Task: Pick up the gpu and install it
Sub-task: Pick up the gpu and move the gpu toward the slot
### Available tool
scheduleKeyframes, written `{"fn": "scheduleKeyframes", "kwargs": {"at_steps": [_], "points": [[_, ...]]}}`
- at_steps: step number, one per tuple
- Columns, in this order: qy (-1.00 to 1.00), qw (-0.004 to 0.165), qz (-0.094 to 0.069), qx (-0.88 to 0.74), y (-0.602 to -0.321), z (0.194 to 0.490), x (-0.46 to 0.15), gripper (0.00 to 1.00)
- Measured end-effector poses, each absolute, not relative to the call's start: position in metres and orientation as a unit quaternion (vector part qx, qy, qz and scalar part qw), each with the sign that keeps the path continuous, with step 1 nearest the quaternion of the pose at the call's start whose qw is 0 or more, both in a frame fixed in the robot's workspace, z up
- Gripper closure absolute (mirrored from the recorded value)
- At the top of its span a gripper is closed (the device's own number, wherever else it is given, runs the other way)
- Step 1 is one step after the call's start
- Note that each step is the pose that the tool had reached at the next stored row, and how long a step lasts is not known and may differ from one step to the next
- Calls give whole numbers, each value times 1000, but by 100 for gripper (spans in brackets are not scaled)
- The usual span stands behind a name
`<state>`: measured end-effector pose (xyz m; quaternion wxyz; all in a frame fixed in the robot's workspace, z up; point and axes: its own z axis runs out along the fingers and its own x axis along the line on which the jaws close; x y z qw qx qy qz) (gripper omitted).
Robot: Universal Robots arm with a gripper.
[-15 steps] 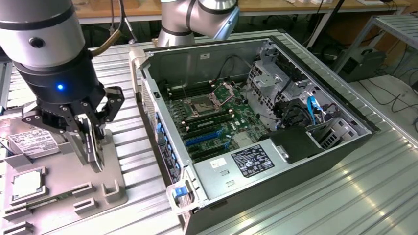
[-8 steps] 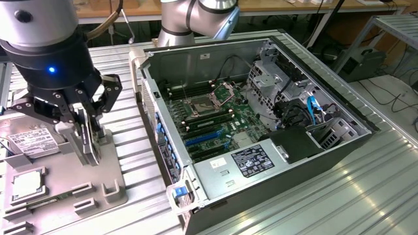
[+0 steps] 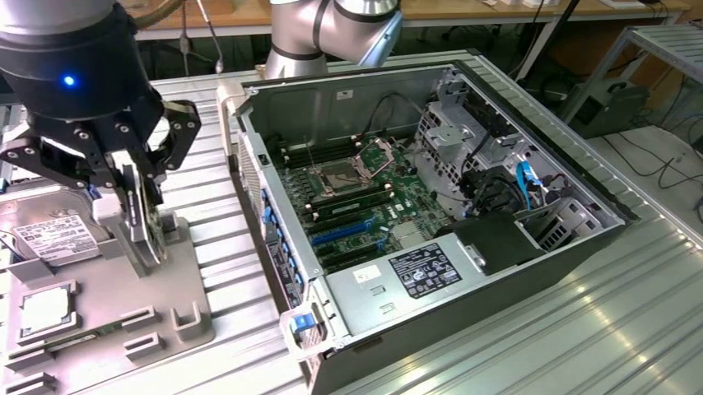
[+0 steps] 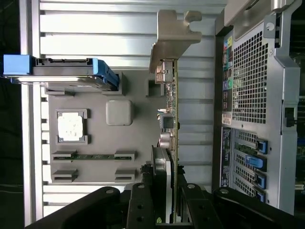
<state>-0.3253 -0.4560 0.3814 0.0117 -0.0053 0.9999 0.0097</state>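
Observation:
The gpu (image 3: 141, 220) stands on edge as a thin card over the grey parts tray (image 3: 181, 325), left of the open computer case (image 3: 516, 247) in the exterior view. My gripper (image 3: 132, 191) is shut on its upper part. I cannot tell whether its lower edge still touches the tray's holder. In the wrist view the gpu (image 4: 174, 119) runs edge-on away from my gripper (image 4: 167, 198), with its green board and its silver end bracket (image 4: 174, 36) at the far end. The case's motherboard (image 3: 363, 193) lies exposed, with blue expansion slots (image 3: 338, 236).
The tray (image 4: 140, 138) also holds a silver hard drive (image 3: 46, 234) with a white label, a square processor chip (image 3: 44, 309) and a memory stick (image 4: 93, 156). The case's rear panel (image 4: 252, 95) stands close beside the gpu. Ribbed metal table (image 3: 571, 329) surrounds everything.

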Motion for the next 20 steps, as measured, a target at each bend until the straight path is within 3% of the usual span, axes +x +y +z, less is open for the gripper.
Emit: {"fn": "scheduleKeyframes", "kwargs": {"at_steps": [11,20], "points": [[1000,12,10,-5,-456,411,-325,72],[1000,12,9,-5,-456,413,-323,72]]}}
